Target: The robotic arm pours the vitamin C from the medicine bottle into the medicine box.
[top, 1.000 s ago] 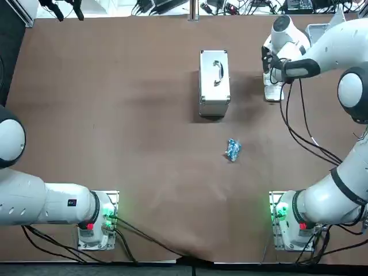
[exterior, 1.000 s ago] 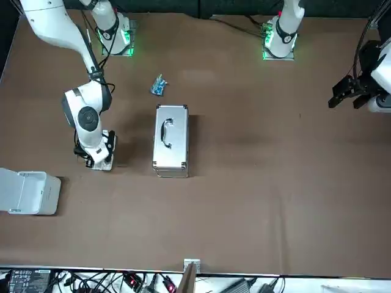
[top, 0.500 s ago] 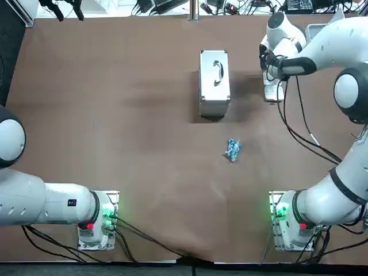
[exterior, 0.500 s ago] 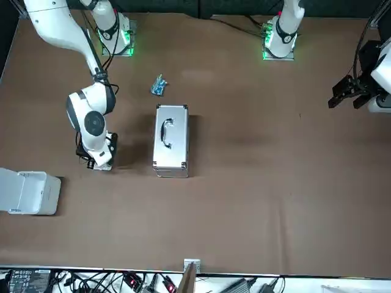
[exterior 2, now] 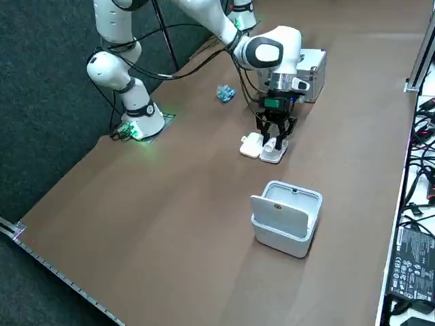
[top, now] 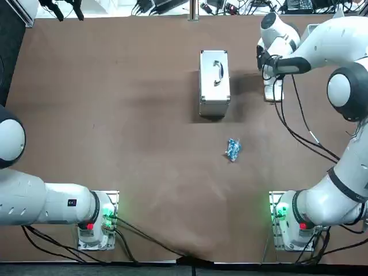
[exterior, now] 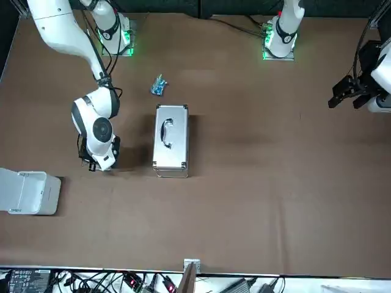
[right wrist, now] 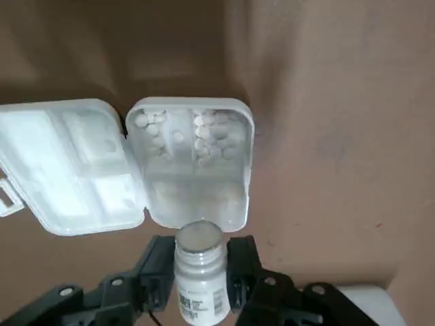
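White bottle (right wrist: pixel 198 291), clamped in the right claw (right wrist: pixel 198 261), points mouth-first at the open box (right wrist: pixel 194 198) just beneath, three o'clock of the case (top: pixel 214 83).

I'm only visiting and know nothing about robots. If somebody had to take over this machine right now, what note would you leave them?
Right hand: shut on the medicine bottle, held just above the open medicine box, which sits on the robot's far right, beside the silver case.
Done: white tablets lie in two of the box's compartments. Its lid is folded out flat.
Left: whether the bottle is empty cannot be seen. Probably pour out any that remain, then set the bottle down.
Also on the table: blue packet mid-table, and a white container.
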